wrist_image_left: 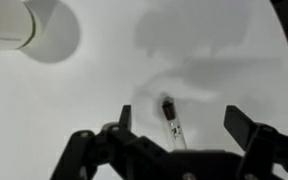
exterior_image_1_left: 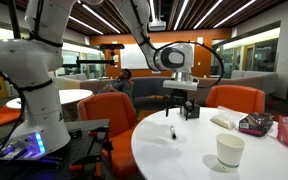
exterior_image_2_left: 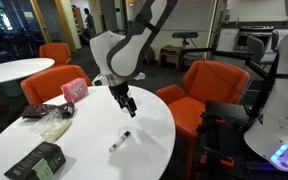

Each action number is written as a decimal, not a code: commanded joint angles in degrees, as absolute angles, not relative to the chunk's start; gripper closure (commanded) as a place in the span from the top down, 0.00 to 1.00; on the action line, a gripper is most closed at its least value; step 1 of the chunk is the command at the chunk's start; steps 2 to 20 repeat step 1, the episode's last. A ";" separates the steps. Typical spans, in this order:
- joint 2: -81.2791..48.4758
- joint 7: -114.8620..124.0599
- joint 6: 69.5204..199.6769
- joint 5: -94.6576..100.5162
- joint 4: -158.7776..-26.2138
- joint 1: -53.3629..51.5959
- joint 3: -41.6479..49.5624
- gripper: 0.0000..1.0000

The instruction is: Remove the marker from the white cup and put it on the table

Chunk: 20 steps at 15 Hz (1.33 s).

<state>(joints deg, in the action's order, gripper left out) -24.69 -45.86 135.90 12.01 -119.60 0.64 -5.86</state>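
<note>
The marker (exterior_image_1_left: 172, 132) lies flat on the round white table (exterior_image_1_left: 184, 160). It shows in both exterior views (exterior_image_2_left: 120, 141) and in the wrist view (wrist_image_left: 171, 118), where its dark cap end points up the picture. My gripper (exterior_image_1_left: 184, 108) hangs open and empty a little above the table, over the marker (exterior_image_2_left: 129, 108). In the wrist view the two fingers (wrist_image_left: 180, 118) stand wide apart with the marker below and between them. The white cup (exterior_image_1_left: 230, 150) stands upright near the table's front edge, apart from the marker. It also shows at the top left of the wrist view (wrist_image_left: 9, 22).
A pink packet (exterior_image_2_left: 74, 89), a clear bag (exterior_image_2_left: 54, 125) and a black box (exterior_image_2_left: 36, 160) lie on one side of the table. Orange chairs (exterior_image_2_left: 214, 85) ring the table. A smaller white round table (exterior_image_2_left: 14, 68) stands further back.
</note>
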 commanded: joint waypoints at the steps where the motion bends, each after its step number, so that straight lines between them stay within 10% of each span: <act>1: -19.26 -42.98 136.71 13.68 -124.28 0.56 -6.00 1.00; 20: -19.26 -42.98 136.71 13.68 -124.28 0.56 -6.00 1.00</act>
